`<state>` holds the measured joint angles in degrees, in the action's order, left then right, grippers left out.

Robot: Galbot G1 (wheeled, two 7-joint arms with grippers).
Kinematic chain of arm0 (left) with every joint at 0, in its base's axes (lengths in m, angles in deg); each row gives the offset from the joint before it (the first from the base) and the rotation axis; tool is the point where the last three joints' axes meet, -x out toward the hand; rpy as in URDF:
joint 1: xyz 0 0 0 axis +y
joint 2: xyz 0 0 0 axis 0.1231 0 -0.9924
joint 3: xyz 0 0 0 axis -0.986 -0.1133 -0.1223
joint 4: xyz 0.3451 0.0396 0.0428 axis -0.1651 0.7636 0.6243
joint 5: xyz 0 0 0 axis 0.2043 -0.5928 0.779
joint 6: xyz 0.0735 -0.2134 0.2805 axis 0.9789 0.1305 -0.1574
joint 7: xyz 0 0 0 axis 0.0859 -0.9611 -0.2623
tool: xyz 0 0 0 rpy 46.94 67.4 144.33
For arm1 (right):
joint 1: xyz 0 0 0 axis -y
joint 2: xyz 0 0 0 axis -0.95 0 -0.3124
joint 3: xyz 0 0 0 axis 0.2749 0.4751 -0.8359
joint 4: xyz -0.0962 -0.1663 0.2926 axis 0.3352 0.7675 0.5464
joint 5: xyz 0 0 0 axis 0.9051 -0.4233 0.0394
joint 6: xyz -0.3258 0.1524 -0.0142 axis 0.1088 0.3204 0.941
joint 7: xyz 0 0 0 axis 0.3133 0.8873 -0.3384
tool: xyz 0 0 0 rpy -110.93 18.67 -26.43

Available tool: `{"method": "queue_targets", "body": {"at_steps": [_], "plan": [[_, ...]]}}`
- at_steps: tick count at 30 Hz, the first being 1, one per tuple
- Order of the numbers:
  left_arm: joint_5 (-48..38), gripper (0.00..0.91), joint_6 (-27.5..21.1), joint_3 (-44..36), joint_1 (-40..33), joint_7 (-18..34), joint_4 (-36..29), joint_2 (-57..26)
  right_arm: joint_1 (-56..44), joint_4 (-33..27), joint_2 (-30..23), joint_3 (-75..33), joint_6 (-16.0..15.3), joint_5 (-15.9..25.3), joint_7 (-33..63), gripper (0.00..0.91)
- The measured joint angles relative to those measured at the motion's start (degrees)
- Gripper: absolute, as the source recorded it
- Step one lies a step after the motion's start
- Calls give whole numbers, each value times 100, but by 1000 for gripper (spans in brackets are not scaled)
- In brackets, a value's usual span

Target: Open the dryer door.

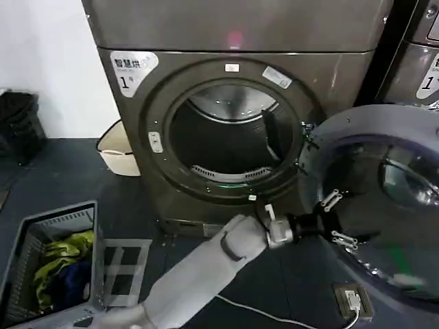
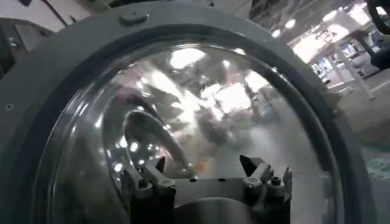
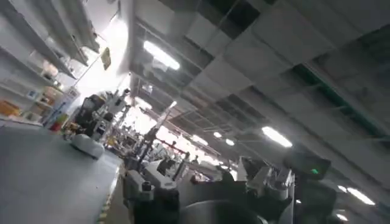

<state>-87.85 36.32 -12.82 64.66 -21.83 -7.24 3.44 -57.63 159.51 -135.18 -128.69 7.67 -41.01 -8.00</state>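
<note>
The dryer door (image 1: 391,205) stands swung wide open to the right of the dryer (image 1: 226,27), its grey inner rim and domed glass facing me. The round drum opening (image 1: 230,140) is exposed and dark inside. My left gripper (image 1: 336,219) reaches out from the white arm to the door's inner face, fingers spread open at the left edge of the glass with nothing between them. In the left wrist view the left gripper (image 2: 204,164) is open just in front of the door's glass dome (image 2: 201,109). My right gripper (image 3: 195,176) points up at the ceiling, open and holding nothing.
A grey laundry basket (image 1: 24,240) with yellow and blue clothes sits at the lower left. A white basin (image 1: 116,147) lies beside the dryer's left side. A second grey machine (image 1: 418,62) stands at the right. A floor socket (image 1: 353,299) with a white cable is below the door.
</note>
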Motion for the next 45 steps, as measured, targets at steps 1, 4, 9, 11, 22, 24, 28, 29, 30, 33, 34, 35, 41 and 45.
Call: {"method": "queue_targets", "body": {"at_steps": [1, 4, 9, 11, 22, 24, 28, 29, 30, 33, 34, 35, 41, 45], "plan": [[0, 907, 2, -3, -34, 1, 67, 33, -12, -24, 6, -19, -21, 3, -4, 907], [20, 907, 48, -12, -120, 3, 261, 140, -43, -108, 47, -78, -58, -5, -51, 907], [36, 907, 78, 9, -234, 5, 566, 344, -48, -150, 73, -98, -66, -4, -86, 907], [67, 907, 68, 28, -256, 10, 636, 433, -28, -151, 69, -69, -46, 0, -98, 907], [260, 907, -165, 164, 24, -50, 194, 222, 188, 147, -13, 236, -183, -3, -120, 907], [255, 907, -153, 260, 123, -55, -48, -18, 197, 169, 9, 261, -185, -4, -123, 907], [141, 907, -153, 455, 433, -133, -613, -536, 194, 191, 9, 324, -163, -4, -154, 907], [126, 907, -144, 499, 520, -138, -780, -687, 195, 223, -11, 355, -154, -4, -159, 907], [125, 907, -126, 541, 612, -140, -957, -836, 200, 240, -35, 384, -153, -4, -164, 907], [189, 907, -25, 686, 873, -140, -1417, -1291, 237, 277, -56, 458, -153, -4, -169, 907], [230, 907, 22, 746, 954, -140, -1550, -1446, 246, 277, -50, 463, -153, -4, -169, 907], [304, 907, 97, 820, 1050, -140, -1686, -1602, 256, 274, -39, 466, -154, -3, -169, 907], [806, 907, 632, 1529, 1714, -149, -2300, -2432, 262, 148, 22, 478, -68, -11, -193, 907], [1431, 907, 1133, 2209, 2256, -113, -2408, -2986, 282, 71, 42, 541, 4, -18, -218, 907]]}}
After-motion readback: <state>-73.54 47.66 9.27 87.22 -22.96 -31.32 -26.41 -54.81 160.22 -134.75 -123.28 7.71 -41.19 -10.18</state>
